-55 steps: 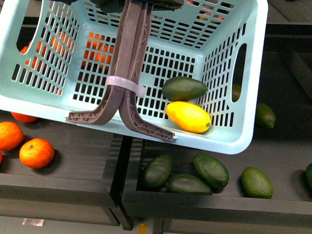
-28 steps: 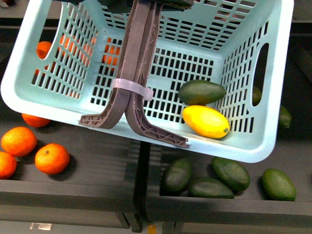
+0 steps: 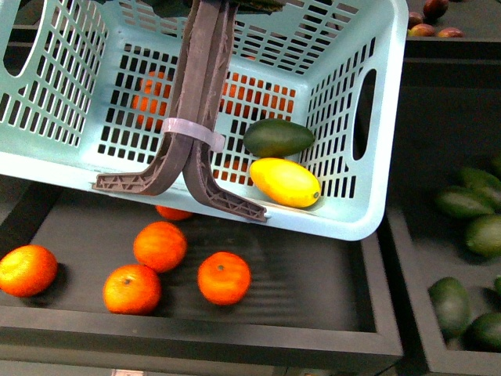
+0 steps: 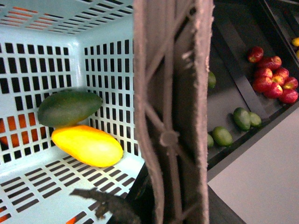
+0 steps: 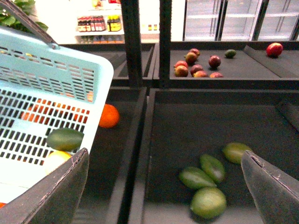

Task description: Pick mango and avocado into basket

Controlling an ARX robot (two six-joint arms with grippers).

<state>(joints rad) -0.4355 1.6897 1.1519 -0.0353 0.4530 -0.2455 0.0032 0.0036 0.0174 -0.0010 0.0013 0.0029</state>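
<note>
The light teal basket (image 3: pixel 368 196) hangs tilted above the black fruit bins, held up by its brown-grey handles (image 3: pixel 192 102). Inside it the yellow mango (image 3: pixel 284 182) lies against the near wall, with the dark-green avocado (image 3: pixel 278 137) just behind it. My left gripper is shut on the basket's handles (image 4: pixel 170 112), which fill the left wrist view; the mango (image 4: pixel 87 145) and avocado (image 4: pixel 69 108) show there too. My right gripper (image 5: pixel 163 186) is open and empty over a bin of avocados, beside the basket (image 5: pixel 70 84).
Several oranges (image 3: pixel 224 277) lie in the black bin below the basket. Loose avocados (image 3: pixel 462 202) fill the bin to the right, also seen in the right wrist view (image 5: pixel 208 201). Round red fruits lie on a farther shelf. Black bin rims (image 3: pixel 235 333) run along the front.
The basket with both fruits has swung left, from over the avocado bin to over the orange bin. The mango and avocado stay in the same corner of the basket.
</note>
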